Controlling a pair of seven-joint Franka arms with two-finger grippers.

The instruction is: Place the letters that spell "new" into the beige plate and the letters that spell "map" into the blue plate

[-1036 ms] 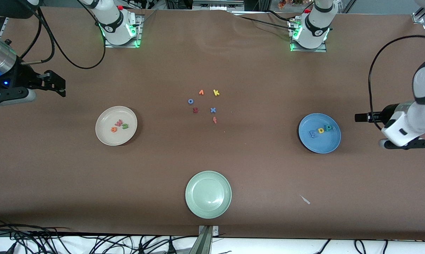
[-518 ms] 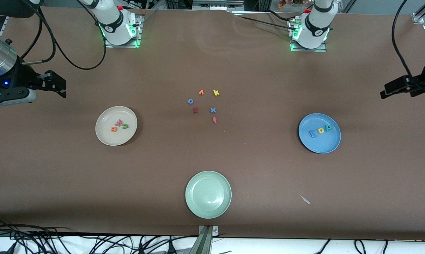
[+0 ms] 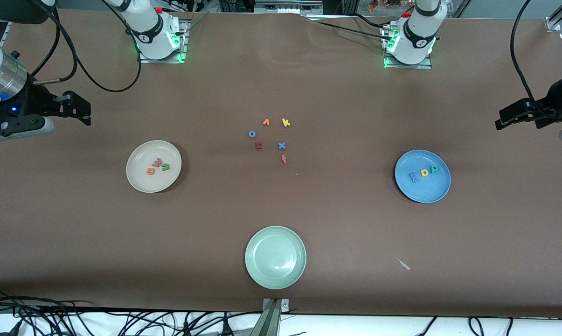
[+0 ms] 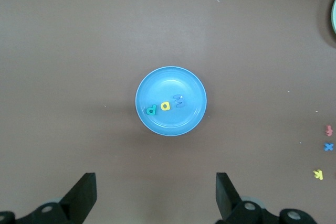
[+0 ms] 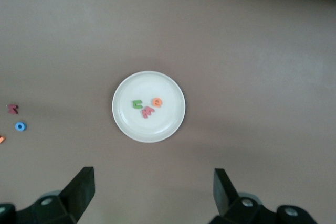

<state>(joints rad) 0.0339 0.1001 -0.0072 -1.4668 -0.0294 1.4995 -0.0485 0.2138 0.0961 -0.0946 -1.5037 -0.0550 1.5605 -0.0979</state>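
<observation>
Front view
Beige plate point(image 3: 141, 179): on the table toward the right arm's end, holding the orange e point(image 3: 150, 171), the pink w point(image 3: 157, 163) and the green n point(image 3: 165, 166) close together.
Blue plate point(image 3: 425, 191): toward the left arm's end, holding the blue m point(image 3: 414, 176), the yellow a point(image 3: 424, 173) and the teal p point(image 3: 433, 169) in a row.
Loose letters: between the two plates, farther from the camera than both, lie an orange v point(image 3: 266, 122), a yellow k point(image 3: 286, 122), a blue o point(image 3: 252, 134), a dark red letter point(image 3: 258, 145), a blue x point(image 3: 281, 145) and a red f point(image 3: 284, 159).
Green plate point(image 3: 262, 270): nearest the camera, mid-table.
Right gripper point(image 3: 86, 116): up in the air over bare table at the right arm's end, released, nothing in it.
Left gripper point(image 3: 500, 122): in the air at the left arm's end of the table, nothing in it.

Left wrist view
Left gripper point(image 4: 156, 198): jaws spread wide, empty, high above the blue plate point(image 4: 157, 85).
Letters: p point(image 4: 151, 110), a point(image 4: 165, 105), m point(image 4: 179, 100) side by side in the plate.

Right wrist view
Right gripper point(image 5: 152, 195): jaws spread wide, empty, high above the beige plate point(image 5: 131, 124).
Letters: n point(image 5: 137, 104), w point(image 5: 147, 112), e point(image 5: 157, 102) clustered in the plate.
</observation>
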